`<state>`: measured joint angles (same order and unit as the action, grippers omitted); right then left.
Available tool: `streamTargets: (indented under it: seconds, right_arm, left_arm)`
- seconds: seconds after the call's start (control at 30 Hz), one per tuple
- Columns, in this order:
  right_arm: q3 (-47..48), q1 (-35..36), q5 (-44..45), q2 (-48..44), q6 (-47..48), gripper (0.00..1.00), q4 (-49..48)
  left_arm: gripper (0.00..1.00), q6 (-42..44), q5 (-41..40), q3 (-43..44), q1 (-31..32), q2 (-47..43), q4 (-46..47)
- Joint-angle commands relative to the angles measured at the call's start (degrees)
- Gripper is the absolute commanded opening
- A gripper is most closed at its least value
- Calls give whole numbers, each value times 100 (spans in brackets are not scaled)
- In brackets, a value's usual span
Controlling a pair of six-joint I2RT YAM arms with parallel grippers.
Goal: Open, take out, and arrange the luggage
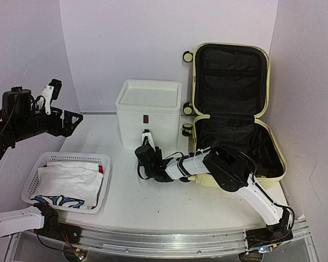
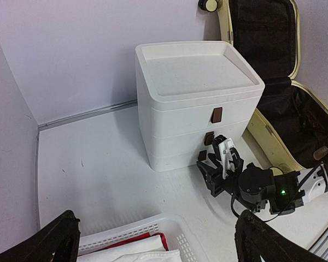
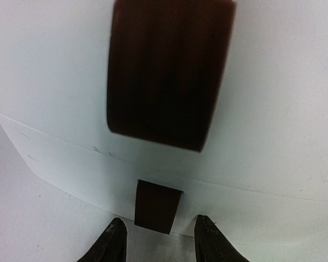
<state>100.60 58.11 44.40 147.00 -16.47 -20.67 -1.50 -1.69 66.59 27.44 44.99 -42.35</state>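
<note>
The pale yellow luggage (image 1: 232, 73) lies open at the right, its lid up against the back wall and its black lining showing; it also shows in the left wrist view (image 2: 262, 130). My right gripper (image 1: 147, 146) is open at the front of the white drawer box (image 1: 147, 103). In the right wrist view the right gripper (image 3: 160, 233) has its fingers either side of the lowest brown handle (image 3: 157, 206), just short of it. My left gripper (image 1: 71, 119) is raised at the far left, open and empty, and in its own view (image 2: 158, 240) it is above the basket.
A white perforated basket (image 1: 98, 159) with folded white and red clothes sits at the front left. The drawer box has three brown handles, the top one (image 2: 216, 114) highest. The right arm stretches across in front of the suitcase's near shell.
</note>
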Motion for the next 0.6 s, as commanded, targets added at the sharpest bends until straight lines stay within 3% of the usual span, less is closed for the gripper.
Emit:
streamTargets:
  seconds: [0.0, 0.37, 0.5, 0.57]
  right_arm:
    - [498, -106, 436, 120, 91, 42, -487]
    - [730, -99, 653, 235, 144, 18, -478]
    - [637, -95, 484, 113, 128, 1, -453]
    - [432, -85, 328, -57, 47, 0, -439]
  left_arm:
    - [100, 27, -68, -23, 33, -64, 297]
    - [99, 35, -93, -23, 57, -103, 289]
    - [99, 35, -119, -32, 60, -111, 294]
    - [99, 35, -136, -31, 60, -113, 289]
